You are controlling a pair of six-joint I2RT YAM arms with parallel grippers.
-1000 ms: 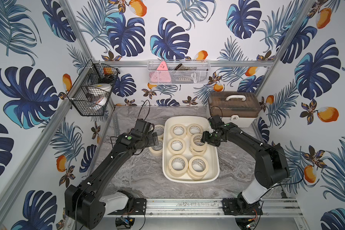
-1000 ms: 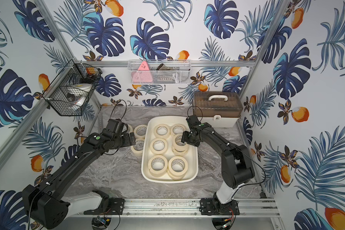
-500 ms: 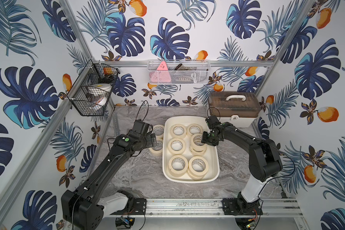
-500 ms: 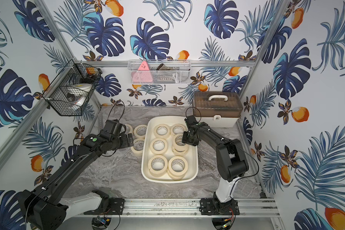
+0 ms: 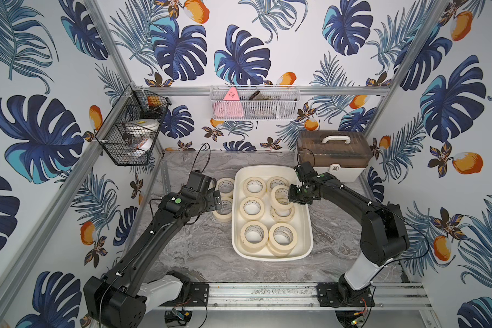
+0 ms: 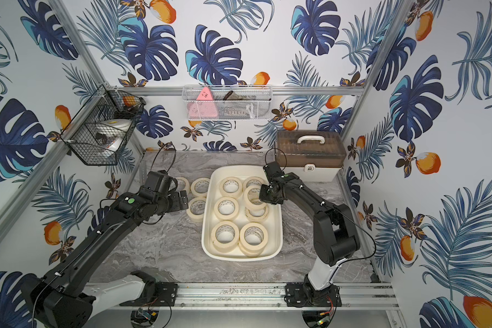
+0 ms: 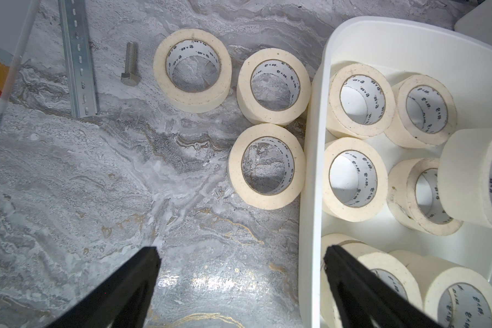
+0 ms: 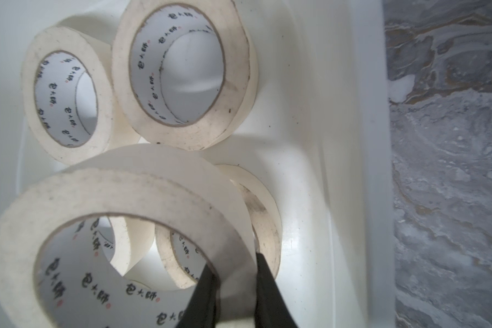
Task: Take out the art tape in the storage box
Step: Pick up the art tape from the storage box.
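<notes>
1. Done so far: three art tape rolls (image 6: 193, 188) lie flat on the marble tabletop (image 6: 159, 250), just left of the storage box (image 5: 270, 256) in both top views; I judge these as already out.
2. Left to do: approx. seven rolls show inside the box; the two at its lower end look stacked on others, so the real count may be higher; my est. is under a third done.
3. R gripper (image 8: 233, 267): clamped on the held roll (image 8: 125, 193); one finger inside the core, one on the outer face, per right wrist view.
4. The held roll (image 5: 273, 197) sits tilted & higher than its neighbours, overlapping the roll beneath; it's over the box's upper-right part in a top view, not past the rim yet.
5. L gripper (image 7: 239, 252): jaws spread wide, holding nothing; one finger over bare marble, the other over the box's near rim; mid-left of the top views, beside the box's left wall.
6. Nearest rolls to L jaws: the three out ones, just beyond the fingertips & apart from both; a boxed roll lies under the rim-side finger.
7. Next, prob.: R arm carries its roll over the rim to the table; rim & close neighbours are the snag risk.
</notes>
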